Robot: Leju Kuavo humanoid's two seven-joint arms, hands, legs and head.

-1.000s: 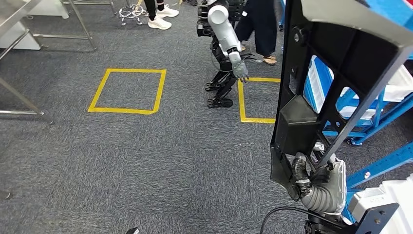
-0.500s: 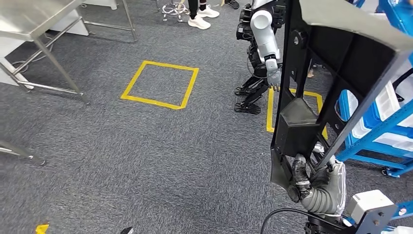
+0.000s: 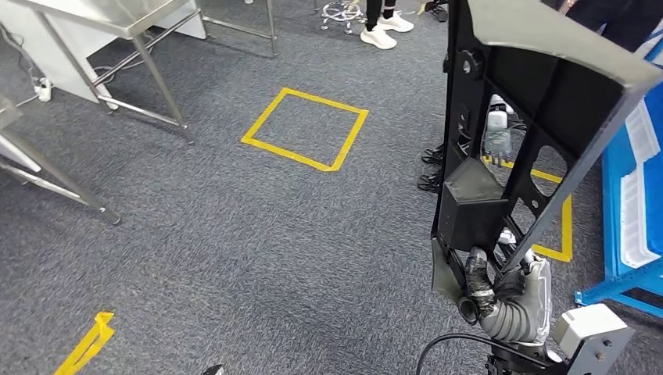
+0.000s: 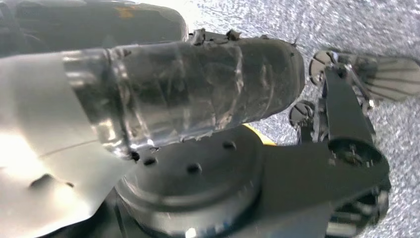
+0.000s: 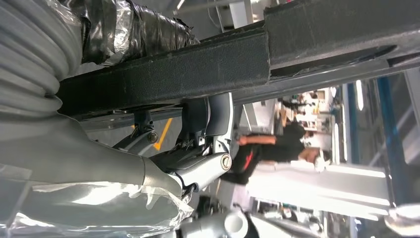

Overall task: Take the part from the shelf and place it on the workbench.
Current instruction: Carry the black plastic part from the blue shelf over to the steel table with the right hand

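The part (image 3: 539, 117) is a large black frame with cut-outs and a boxy block low on it, held upright at the right of the head view. My right hand (image 3: 508, 301) grips its lower bar from below. In the right wrist view the part's black bar (image 5: 223, 64) crosses the picture, with my right hand (image 5: 59, 148) wrapped around it. The steel workbench (image 3: 117, 16) stands at the far left, its legs on the grey carpet. My left hand (image 4: 198, 89) appears as a taped thumb in the left wrist view, with nothing seen in it; how its fingers lie is hidden.
A yellow tape square (image 3: 305, 129) marks the carpet ahead. The blue shelf (image 3: 633, 195) stands at the right edge. Another robot (image 3: 498, 129) shows through the part's openings. A person's white shoes (image 3: 383, 31) are at the back. A yellow tape mark (image 3: 86, 344) lies near left.
The camera has turned left, so the whole scene has slid right: the workbench has come further into view and the shelf has moved toward the right edge. The part stays in my right hand.
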